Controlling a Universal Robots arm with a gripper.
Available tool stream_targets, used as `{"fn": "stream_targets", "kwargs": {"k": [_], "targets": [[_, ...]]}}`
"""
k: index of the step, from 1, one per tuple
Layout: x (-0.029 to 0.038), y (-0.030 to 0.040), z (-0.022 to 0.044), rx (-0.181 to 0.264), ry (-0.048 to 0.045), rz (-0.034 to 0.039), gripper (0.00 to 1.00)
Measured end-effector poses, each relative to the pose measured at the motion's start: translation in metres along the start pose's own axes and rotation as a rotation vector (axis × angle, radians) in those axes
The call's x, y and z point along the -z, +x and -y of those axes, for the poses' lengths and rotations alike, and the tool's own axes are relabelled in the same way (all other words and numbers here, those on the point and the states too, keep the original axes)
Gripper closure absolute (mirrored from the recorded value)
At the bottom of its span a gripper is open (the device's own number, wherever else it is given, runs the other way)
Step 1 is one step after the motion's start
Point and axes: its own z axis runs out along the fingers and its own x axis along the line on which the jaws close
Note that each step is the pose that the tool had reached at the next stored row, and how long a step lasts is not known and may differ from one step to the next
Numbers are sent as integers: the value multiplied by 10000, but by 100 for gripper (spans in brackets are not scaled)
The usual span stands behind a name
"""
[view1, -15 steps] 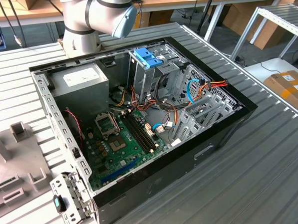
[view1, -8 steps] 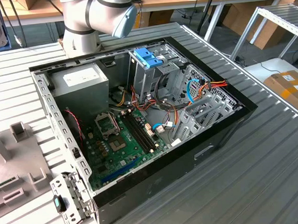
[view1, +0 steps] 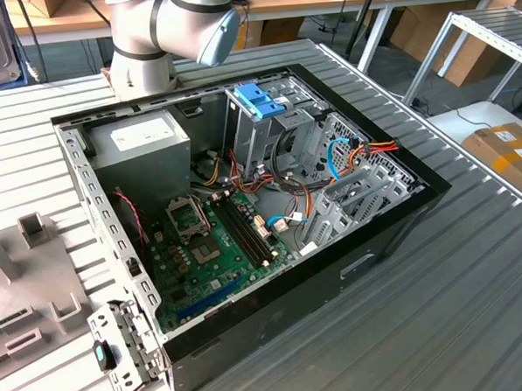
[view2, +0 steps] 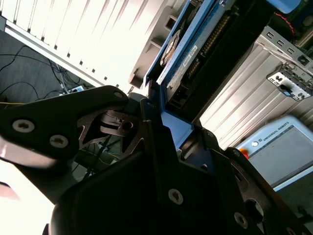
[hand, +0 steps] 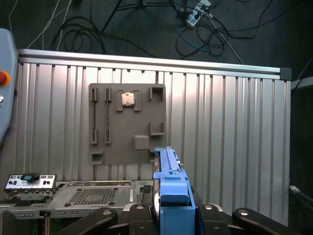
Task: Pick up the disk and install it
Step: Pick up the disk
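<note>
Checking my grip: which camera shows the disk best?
The second wrist view: the disk shows its connector end and blue frame, held in the tool. The first wrist view shows it edge-on; the exterior view, the open case.

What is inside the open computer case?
A green motherboard, a grey power supply, coloured cables and a metal drive cage with a blue latch. Whatever lies under the cage and cables is covered.

In the exterior view my arm (view1: 171, 25) stands at the far side of the scene, its grey elbow joint with a pale blue cap bent over. In both wrist views the tool (hand: 172, 213) has its black fingers (view2: 146, 120) clamped on the disk (hand: 168, 181), which it holds edge-on.
</note>
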Motion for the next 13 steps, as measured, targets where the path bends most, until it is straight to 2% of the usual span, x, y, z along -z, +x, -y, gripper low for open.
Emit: {"fn": "stream_targets", "kwargs": {"k": [4,13], "targets": [[-3,7,50,0,0,-3,63],[-11,20,117,-1,-1,-4,63]]}}
